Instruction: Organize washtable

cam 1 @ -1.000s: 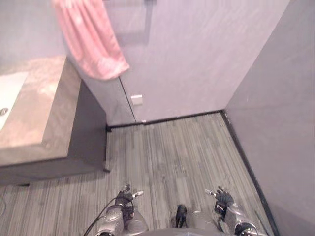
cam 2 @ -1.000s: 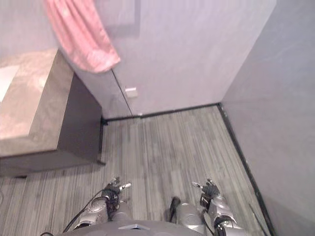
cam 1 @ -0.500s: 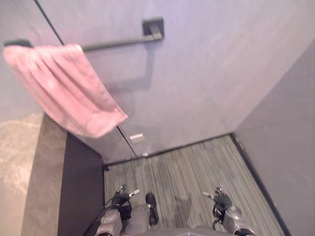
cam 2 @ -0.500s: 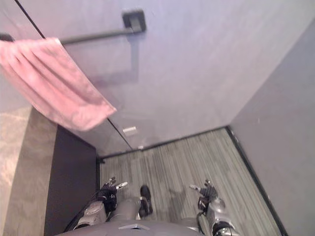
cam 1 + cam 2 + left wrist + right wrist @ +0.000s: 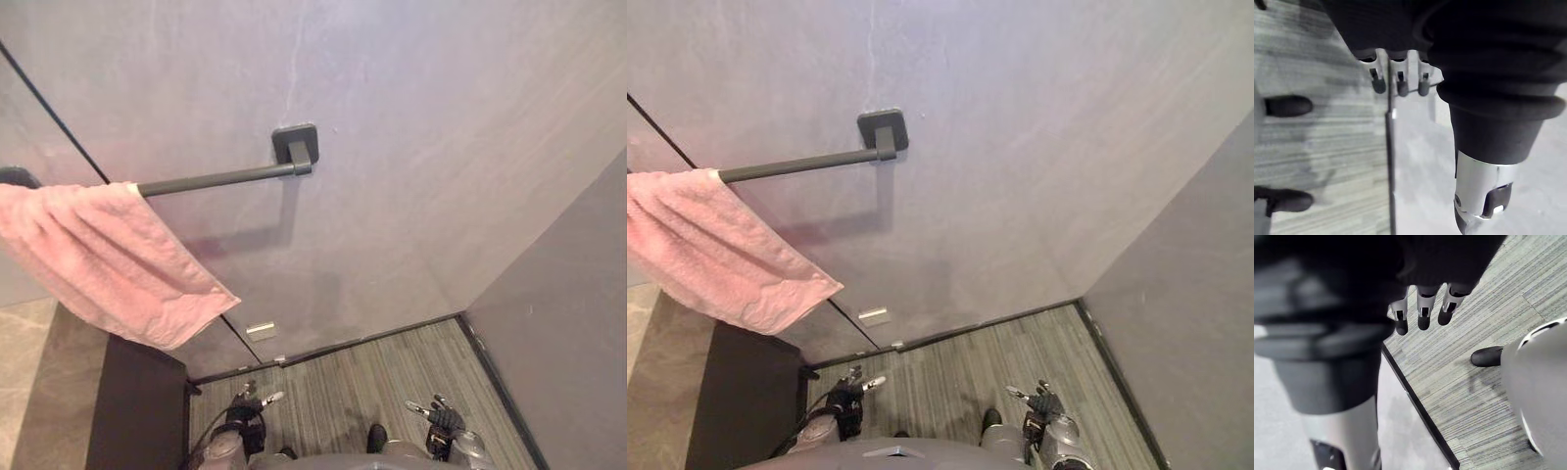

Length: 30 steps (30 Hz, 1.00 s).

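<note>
Camera tilted up since earlier. Pink towel [image 5: 108,259], softly creased, draped over dark rail [image 5: 220,177] above counter [image 5: 29,377]. Left hand [image 5: 243,409], right hand [image 5: 443,419]: fingers relaxed, empty

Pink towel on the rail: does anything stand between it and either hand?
Nothing visible does. The pink towel hangs on the rail; the left hand and right hand hang low over the floor, both open, empty. The vanity sits below the towel, off to the left.

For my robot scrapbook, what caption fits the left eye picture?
Pink terry towel hangs on a dark metal wall rail.
</note>
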### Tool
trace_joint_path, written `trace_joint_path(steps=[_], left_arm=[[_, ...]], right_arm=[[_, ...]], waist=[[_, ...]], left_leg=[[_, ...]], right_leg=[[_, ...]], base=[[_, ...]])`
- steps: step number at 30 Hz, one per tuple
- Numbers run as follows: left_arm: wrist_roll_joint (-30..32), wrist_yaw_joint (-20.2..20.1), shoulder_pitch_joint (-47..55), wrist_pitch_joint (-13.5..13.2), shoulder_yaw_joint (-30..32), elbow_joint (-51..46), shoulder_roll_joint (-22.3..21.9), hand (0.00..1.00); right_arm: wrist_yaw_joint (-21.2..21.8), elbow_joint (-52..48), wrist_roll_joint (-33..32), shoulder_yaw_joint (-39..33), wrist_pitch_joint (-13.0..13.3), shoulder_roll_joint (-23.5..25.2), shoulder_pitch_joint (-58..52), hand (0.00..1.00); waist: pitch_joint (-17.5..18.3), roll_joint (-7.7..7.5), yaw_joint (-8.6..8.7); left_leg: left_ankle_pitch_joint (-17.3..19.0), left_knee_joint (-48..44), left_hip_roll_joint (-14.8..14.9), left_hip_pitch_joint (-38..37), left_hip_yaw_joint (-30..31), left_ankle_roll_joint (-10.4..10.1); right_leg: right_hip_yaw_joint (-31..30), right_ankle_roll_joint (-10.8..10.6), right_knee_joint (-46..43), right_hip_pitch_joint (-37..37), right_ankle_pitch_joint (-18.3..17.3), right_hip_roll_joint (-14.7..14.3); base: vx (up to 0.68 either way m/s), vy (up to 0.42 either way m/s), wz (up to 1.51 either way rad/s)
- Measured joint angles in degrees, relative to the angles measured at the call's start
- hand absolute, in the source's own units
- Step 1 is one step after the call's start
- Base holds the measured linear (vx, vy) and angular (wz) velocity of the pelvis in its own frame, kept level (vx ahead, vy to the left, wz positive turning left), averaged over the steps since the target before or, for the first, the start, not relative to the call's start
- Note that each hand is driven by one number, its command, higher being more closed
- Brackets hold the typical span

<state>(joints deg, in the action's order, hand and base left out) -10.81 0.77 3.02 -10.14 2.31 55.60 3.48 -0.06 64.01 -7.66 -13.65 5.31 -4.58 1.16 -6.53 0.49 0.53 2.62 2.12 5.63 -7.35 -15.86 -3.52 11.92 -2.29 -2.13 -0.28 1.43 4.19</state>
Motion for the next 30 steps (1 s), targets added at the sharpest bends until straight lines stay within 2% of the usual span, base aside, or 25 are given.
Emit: trace_joint_path(steps=[2, 6, 7, 10, 11, 13, 15, 17, 21, 24, 30], left_arm=[[0.0, -0.2, 0.9, -0.3, -0.1, -2.6, -0.1, 0.00], [0.0, -0.2, 3.5, -1.5, 0.0, -6.8, 0.3, 0.00], [0.0, -0.1, 6.2, -1.5, 1.3, -6.1, 1.3, 0.00], [0.1, -0.1, 6.5, -1.5, 1.3, -6.0, 1.1, 0.00], [0.1, 0.0, 6.4, -1.6, 1.3, -5.4, 1.1, 0.00], [0.4, 0.0, 5.7, -1.5, 1.8, -3.5, 1.2, 0.00], [2.2, 0.4, 5.5, -1.5, 2.3, -2.3, 1.1, 0.00], [2.8, 0.4, 5.6, -1.2, 2.2, -1.4, 0.9, 0.00], [2.8, 1.0, 5.8, -1.1, 2.3, -1.1, 0.9, 0.00], [2.8, 1.2, 6.0, -1.1, 2.2, -2.2, 1.0, 0.00], [-1.2, 2.2, 8.9, -1.7, 2.7, -20.5, 0.7, 0.00]], right_arm=[[-0.1, -3.6, 0.0, 2.2, 0.0, 0.0, -0.5, 0.00], [0.0, -20.3, 0.0, 10.9, 1.1, -0.1, -3.4, 0.00], [2.2, -38.3, -0.2, 19.3, 5.7, 0.8, -5.2, 0.00], [3.4, -39.5, -0.3, 20.3, 6.6, 0.9, -5.1, 0.00], [3.0, -42.1, -0.3, 22.6, 5.7, 0.6, -5.3, 0.00], [3.6, -50.1, -0.8, 28.8, 5.5, -1.9, -5.1, 0.00], [6.9, -58.6, -3.6, 37.2, 7.9, -3.3, -1.8, 0.00], [8.0, -59.5, -4.9, 39.6, 8.0, -2.0, 0.9, 0.00], [8.1, -59.5, -7.1, 40.8, 7.9, -1.5, 4.5, 0.00], [7.3, -59.5, -7.1, 41.0, 7.9, -1.5, 7.5, 0.00], [4.3, -57.9, -7.0, 41.0, 7.9, -1.7, 17.5, 0.00]], waist=[[0.1, -0.20, -0.24], [0.2, -0.25, -0.64], [1.4, -1.63, -1.12], [1.6, -1.69, -1.23], [1.7, -1.52, -1.24], [1.8, -1.37, -1.13], [1.9, -1.39, -1.18], [2.0, -1.27, -1.49], [2.0, -1.23, -3.24], [2.0, -1.23, -3.22], [2.0, -1.24, -4.40]], left_leg=[[0.1, 0.2, 0.0, 0.0, 0.5, -0.1], [0.2, 0.4, -0.4, 0.2, 0.5, -0.1], [0.6, 0.4, -0.8, 1.1, -0.2, 0.0], [0.7, 0.2, -1.0, 1.3, -0.5, 0.1], [0.8, 0.2, -1.0, 1.6, -0.5, 0.1], [0.9, 0.1, -1.0, 2.3, -1.0, 0.0], [0.9, -0.2, -0.8, 2.9, -1.6, 0.0], [0.9, -0.3, -0.7, 2.7, -1.5, -0.1], [0.8, -0.3, -0.7, 2.9, -1.2, -0.1], [0.8, -0.3, -0.8, 2.9, -1.1, -0.1], [0.5, -0.5, -0.8, 4.5, 0.5, -0.1]], right_leg=[[0.5, 0.0, 0.9, 0.3, 0.0, -0.1], [0.5, -0.3, 1.7, 0.4, 0.3, 0.0], [-0.1, -0.8, 4.4, 0.4, 1.7, 0.0], [-0.4, -0.8, 5.2, 0.5, 2.3, 0.1], [-0.4, -0.9, 5.3, 0.3, 2.4, 0.2], [-1.1, -0.8, 5.8, -0.3, 3.0, 0.1], [-1.8, -0.6, 6.9, -0.7, 3.9, 0.0], [-1.7, -0.6, 7.0, -0.7, 4.0, -0.1], [-1.4, -0.6, 7.2, -0.5, 4.1, 0.0], [-1.4, -0.7, 7.2, -0.5, 4.2, 0.1], [0.0, -0.6, 7.2, -0.7, 4.3, 0.3]], base=[[0.10, -0.014, 0.14], [0.07, 0.025, -0.01], [0.05, 0.062, -0.13], [0.01, 0.027, -0.06], [-0.05, 0.010, -0.04], [-0.05, -0.003, -0.18], [-0.03, -0.017, -0.20], [0.00, -0.008, 0.02], [0.00, -0.001, 0.05], [0.00, 0.005, 0.01], [-0.01, -0.006, 0.11]])
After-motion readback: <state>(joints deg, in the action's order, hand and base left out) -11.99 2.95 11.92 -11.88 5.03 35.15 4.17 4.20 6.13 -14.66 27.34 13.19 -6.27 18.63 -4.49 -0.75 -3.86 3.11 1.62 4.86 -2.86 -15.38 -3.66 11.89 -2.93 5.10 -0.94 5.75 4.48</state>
